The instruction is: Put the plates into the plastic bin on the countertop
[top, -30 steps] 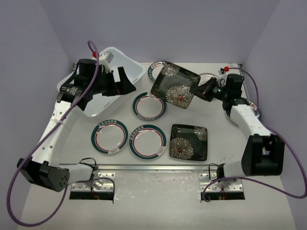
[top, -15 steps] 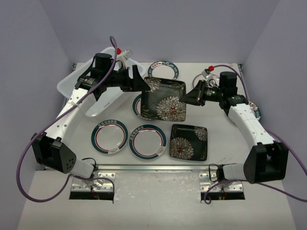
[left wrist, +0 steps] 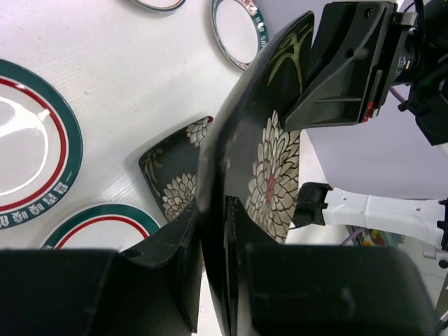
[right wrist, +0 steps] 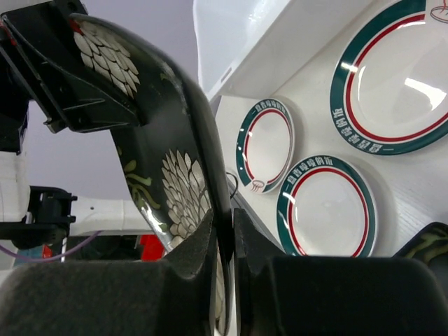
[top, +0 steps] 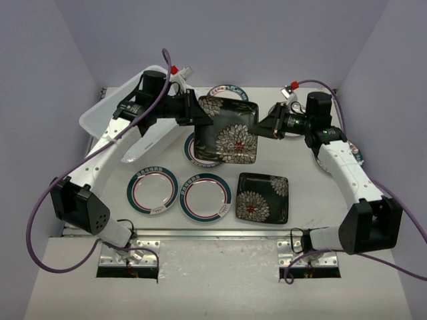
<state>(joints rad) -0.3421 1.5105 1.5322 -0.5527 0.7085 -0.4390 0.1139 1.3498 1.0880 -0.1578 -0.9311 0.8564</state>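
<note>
A black square plate (top: pixel 227 130) with white flowers hangs in the air over the middle of the countertop (top: pixel 310 207), held from both sides. My left gripper (top: pixel 199 115) is shut on its left edge; in the left wrist view the fingers (left wrist: pixel 213 206) pinch the plate (left wrist: pixel 266 161). From the other side my right gripper (top: pixel 265 127) clamps the right rim, its pads (right wrist: pixel 224 224) tight on the plate (right wrist: pixel 175 175). The plastic bin (top: pixel 100 117) lies at the back left, behind the left arm. Ringed plates (top: pixel 153 190) (top: pixel 205 197) and another black plate (top: pixel 263 197) rest on the countertop.
A ringed plate (top: pixel 199 152) lies partly under the held plate, and another (top: pixel 227 90) sits at the back. One more plate (top: pixel 357 157) peeks out behind the right arm. A metal rail (top: pixel 213 233) runs along the near edge. Grey walls close in on both sides.
My left arm has swung right from the bin and shut on the plate's left edge. The right arm has carried the plate left and turned it more level.
</note>
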